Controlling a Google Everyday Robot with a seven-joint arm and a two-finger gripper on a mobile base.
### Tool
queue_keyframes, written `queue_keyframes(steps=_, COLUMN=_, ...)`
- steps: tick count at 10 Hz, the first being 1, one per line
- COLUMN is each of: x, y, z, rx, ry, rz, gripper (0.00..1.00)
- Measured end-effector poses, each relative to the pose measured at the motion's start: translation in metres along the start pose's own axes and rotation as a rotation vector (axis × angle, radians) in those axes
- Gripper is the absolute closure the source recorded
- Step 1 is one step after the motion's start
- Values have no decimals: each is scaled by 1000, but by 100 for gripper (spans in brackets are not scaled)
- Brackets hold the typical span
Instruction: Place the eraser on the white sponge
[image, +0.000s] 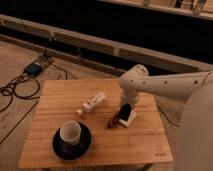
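On the wooden tabletop (55, 97), the gripper (124, 106) holds the flat black eraser (125, 111) tilted on the cream white sponge (128, 118). The small reddish-brown oblong (112, 121) lies just left; the white bottle (93, 103) farther left, and the cup (70, 133) on its dark saucer (60, 148) in front.

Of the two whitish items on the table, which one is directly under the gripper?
The white sponge, the cream block right of centre. The gripper, shut on the eraser, is just above it. The white bottle lies apart to the left.
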Motion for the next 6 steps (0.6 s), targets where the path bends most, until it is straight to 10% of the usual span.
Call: queue_keyframes(steps=6, x=-4, y=0, z=32, rx=8, ry=125, rz=55, gripper=100)
